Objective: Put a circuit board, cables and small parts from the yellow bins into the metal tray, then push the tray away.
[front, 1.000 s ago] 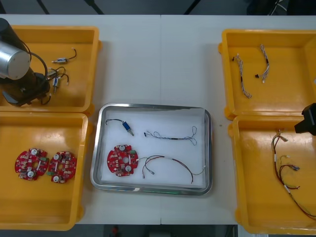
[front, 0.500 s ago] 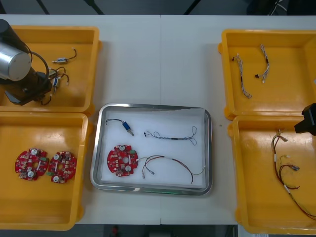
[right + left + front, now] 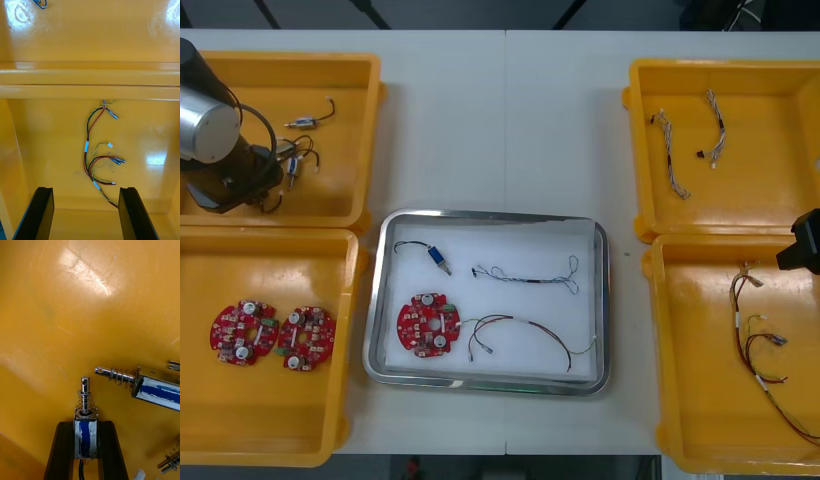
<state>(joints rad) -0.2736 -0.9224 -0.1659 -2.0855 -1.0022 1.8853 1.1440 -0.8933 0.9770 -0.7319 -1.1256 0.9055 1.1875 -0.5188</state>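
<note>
Small metal part [image 3: 85, 429] in left fingers [image 3: 63, 452] (second part [image 3: 152, 385] seemingly close); right fingers [image 3: 39, 213] wide.

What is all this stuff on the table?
Table: one, light.
Yellow bins: four, two each side.
Metal tray: one, white inside, between them.
Circuit boards: three, red; two near left bin, one in tray.
Small metal parts: several, silver-blue, far left bin; one in tray.
Twisted cables: three, blue-white; two far right bin, one in tray.
Other cables: red-yellow; tangle near right bin, one in tray.
Left claw: black, far left bin, shut on a small metal part.
Right claw: black, open over near right bin.
</note>
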